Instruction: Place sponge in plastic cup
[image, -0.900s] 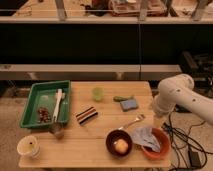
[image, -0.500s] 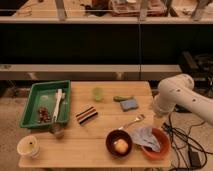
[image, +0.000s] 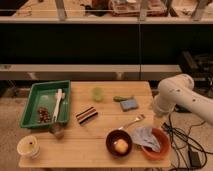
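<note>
The gripper (image: 159, 110) seems to sit at the lower end of the white arm (image: 175, 92) by the table's (image: 100, 131) right edge, mostly hidden by the arm's own bulk, so whether it is parted or closed cannot be told; the arm's far part is cut off at the right border. The blue sponge (image: 129, 104) lies on the table, apart from the green plastic cup (image: 98, 94) to its left. Compared with the earlier frames, arm, sponge and cup sit unchanged.

1 sponge (image: 129, 104), 1 plastic cup (image: 98, 93), seemingly 2 bowls (image: 109, 141)
</note>
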